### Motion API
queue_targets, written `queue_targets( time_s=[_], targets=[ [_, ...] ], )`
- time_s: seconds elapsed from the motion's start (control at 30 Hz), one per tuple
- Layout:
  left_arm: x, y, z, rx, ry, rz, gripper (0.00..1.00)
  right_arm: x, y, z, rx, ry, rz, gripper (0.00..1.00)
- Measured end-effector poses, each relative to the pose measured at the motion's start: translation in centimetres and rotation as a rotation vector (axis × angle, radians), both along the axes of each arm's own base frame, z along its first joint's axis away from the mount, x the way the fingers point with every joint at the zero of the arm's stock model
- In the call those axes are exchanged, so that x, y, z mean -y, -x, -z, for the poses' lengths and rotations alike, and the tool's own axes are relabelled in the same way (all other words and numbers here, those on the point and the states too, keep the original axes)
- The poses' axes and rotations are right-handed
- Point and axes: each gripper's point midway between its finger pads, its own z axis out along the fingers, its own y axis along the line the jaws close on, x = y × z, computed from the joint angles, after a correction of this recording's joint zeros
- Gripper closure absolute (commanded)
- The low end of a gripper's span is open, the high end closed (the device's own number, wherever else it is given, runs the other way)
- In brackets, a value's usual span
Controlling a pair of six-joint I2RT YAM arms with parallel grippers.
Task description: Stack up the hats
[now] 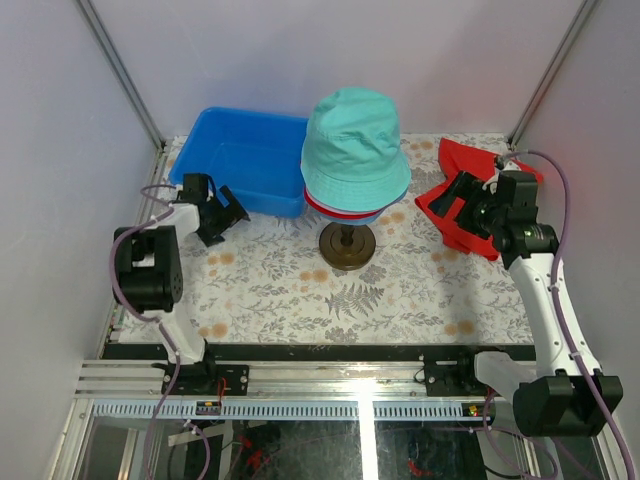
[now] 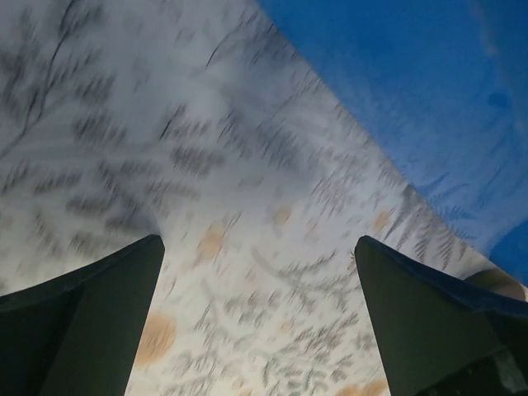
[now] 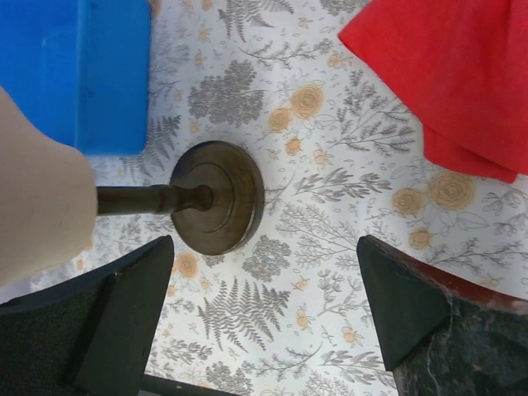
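Observation:
The hats sit stacked on a stand in the middle of the table. A teal hat (image 1: 355, 140) is on top, and below it a red brim (image 1: 328, 207) and a pale bluish brim (image 1: 362, 217) peek out. My left gripper (image 1: 228, 212) is open, low over the tablecloth beside the blue bin, with nothing between its fingers (image 2: 91, 313). My right gripper (image 1: 462, 196) is open to the right of the stack, over the red cloth's edge. In its wrist view the gripper (image 3: 264, 256) holds nothing, and the beige head (image 3: 37, 198) shows at left.
A blue bin (image 1: 245, 160) (image 3: 74, 66) stands at the back left. A rumpled red cloth (image 1: 470, 205) (image 3: 445, 74) lies at the back right. The stand's round brown base (image 1: 347, 246) (image 3: 219, 198) rests on the flowered tablecloth (image 1: 330, 300). The left wrist view is blurred.

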Motion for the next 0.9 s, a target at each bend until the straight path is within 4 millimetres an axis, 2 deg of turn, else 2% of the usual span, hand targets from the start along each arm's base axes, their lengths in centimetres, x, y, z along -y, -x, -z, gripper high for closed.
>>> queue_targets(
  time_s=[0.07, 0.13, 0.27, 0.37, 0.43, 0.53, 0.63, 0.7, 0.8, 0.9],
  targets=[
    [-0.1, -2.6, 0.1, 0.030, 0.003, 0.006, 0.00, 0.4, 0.1, 0.3, -0.003, 0.025, 0.009, 0.01],
    [-0.3, -4.3, -0.1, 0.050, 0.005, 0.012, 0.00, 1.0, 0.2, 1.1, -0.025, 0.058, 0.019, 0.01],
    [0.0, -6.8, -1.4, 0.099, 0.041, 0.044, 0.00, 1.9, 0.1, 3.6, -0.106, 0.104, 0.031, 0.01],
    [0.5, -6.9, -2.4, 0.126, 0.063, 0.062, 0.00, 1.9, -0.1, 5.2, -0.140, 0.112, 0.025, 0.01],
    [0.6, -6.0, -3.9, 0.164, 0.059, 0.068, 0.00, 2.1, -0.2, 6.0, -0.135, 0.119, 0.032, 0.01],
    [0.4, -3.4, -7.8, 0.250, 0.039, 0.067, 0.00, 2.7, -0.4, 6.7, -0.127, 0.146, 0.054, 0.01],
    [-0.2, -0.4, -12.0, 0.374, -0.003, 0.058, 0.00, 3.1, -1.5, 6.8, -0.117, 0.168, 0.056, 0.01],
    [-0.6, 1.6, -14.1, 0.449, -0.038, 0.048, 0.00, 3.2, -2.6, 7.0, -0.128, 0.178, 0.052, 0.01],
    [-1.2, 4.2, -15.7, 0.507, -0.095, 0.022, 0.00, 3.2, -4.2, 7.5, -0.150, 0.183, 0.041, 0.01],
    [-2.6, 7.0, -17.1, 0.581, -0.187, -0.048, 0.00, 2.8, -4.5, 7.8, -0.150, 0.168, 0.027, 0.01]
  ],
)
